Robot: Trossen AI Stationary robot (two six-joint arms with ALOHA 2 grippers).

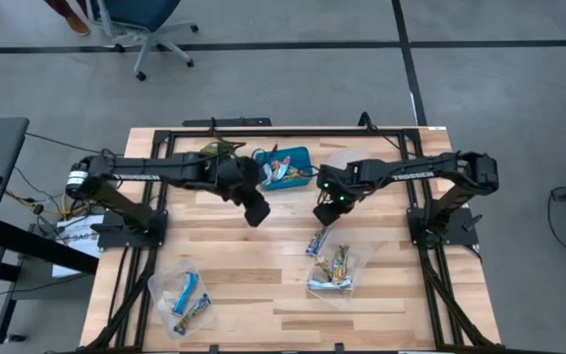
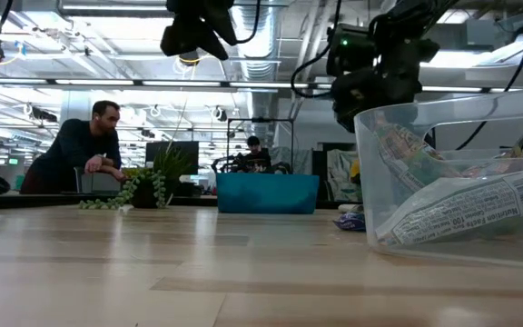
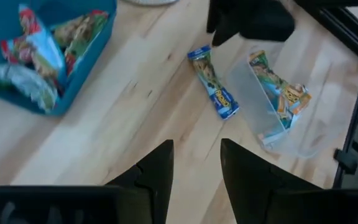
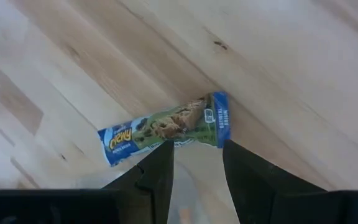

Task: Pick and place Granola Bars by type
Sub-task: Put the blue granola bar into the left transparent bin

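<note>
One blue-wrapped granola bar [image 4: 166, 127] lies flat on the bare wood; the left wrist view has it [image 3: 215, 92] beside a clear container. My right gripper [image 4: 197, 163] hangs open above this bar [image 1: 315, 241], its fingers clear of it. My left gripper [image 3: 196, 158] is open too and hovers over the table's middle [image 1: 256, 213], holding nothing. More bars lie in the teal bin [image 1: 285, 169], in the clear container on the right [image 1: 337, 270] and in the clear container near the left front [image 1: 183, 300].
A green spiky plant [image 1: 219, 150] stands at the far edge next to the teal bin [image 3: 89, 59]. Black frame rails [image 1: 293, 132] run along the table's far, left and right sides. Bare wood lies between the two clear containers. A person [image 2: 84, 150] leans in the room behind.
</note>
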